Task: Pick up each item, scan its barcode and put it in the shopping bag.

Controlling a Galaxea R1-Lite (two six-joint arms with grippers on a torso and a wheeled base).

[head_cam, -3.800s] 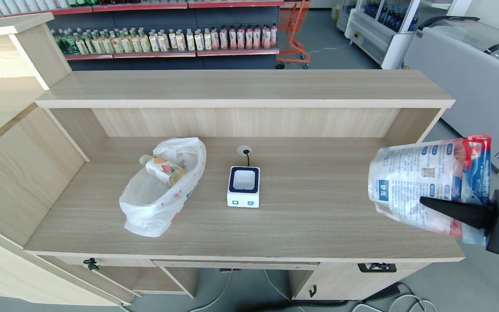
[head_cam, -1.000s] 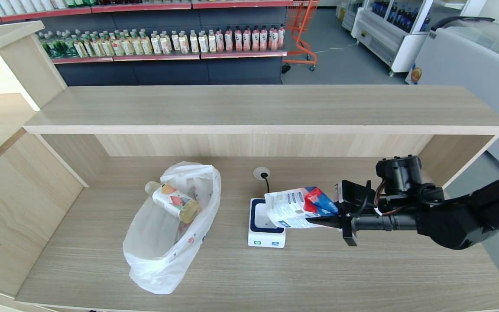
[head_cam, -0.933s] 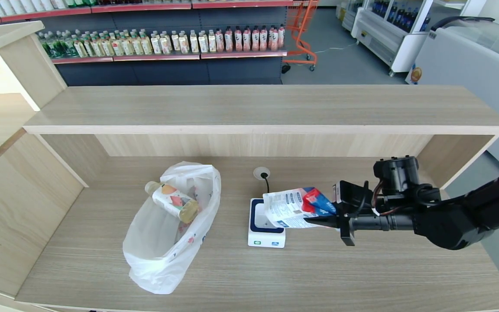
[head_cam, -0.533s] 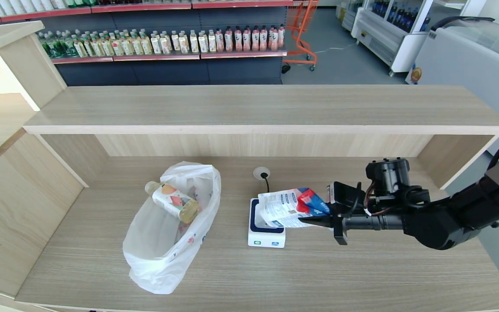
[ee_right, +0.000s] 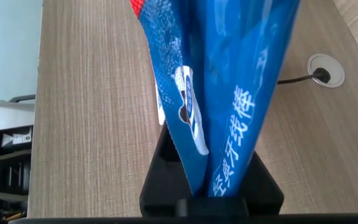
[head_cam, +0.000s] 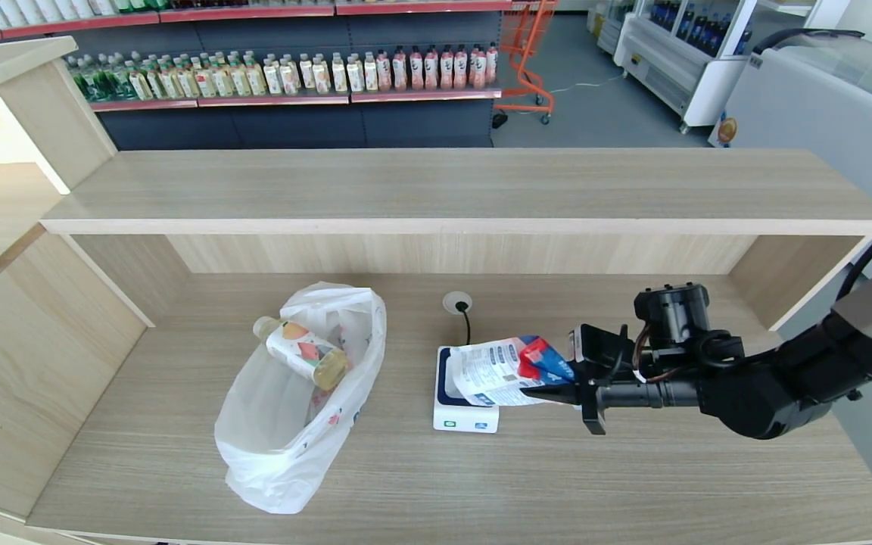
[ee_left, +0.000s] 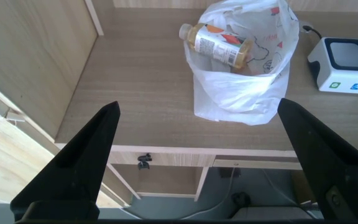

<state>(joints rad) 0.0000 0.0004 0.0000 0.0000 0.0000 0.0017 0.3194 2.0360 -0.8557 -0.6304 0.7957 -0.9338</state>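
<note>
Our right gripper (head_cam: 549, 393) is clamped on the blue-and-red end of a printed pouch (head_cam: 493, 371), which hangs over the barcode scanner (head_cam: 465, 418) on the counter (head_cam: 633, 484). Left of the scanner, the white shopping bag (head_cam: 269, 446) holds a bottle (head_cam: 301, 353). Our left gripper (ee_left: 197, 106) hangs wide open and empty.

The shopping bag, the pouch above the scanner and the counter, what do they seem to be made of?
The shopping bag looks like thin white plastic film, softly shiny; it sags and wrinkles. The pouch seems flexible printed plastic laminate, slightly glossy; it bends and creases. The counter has a matte wood-grain surface, laminate or real wood, hard to tell.
</note>
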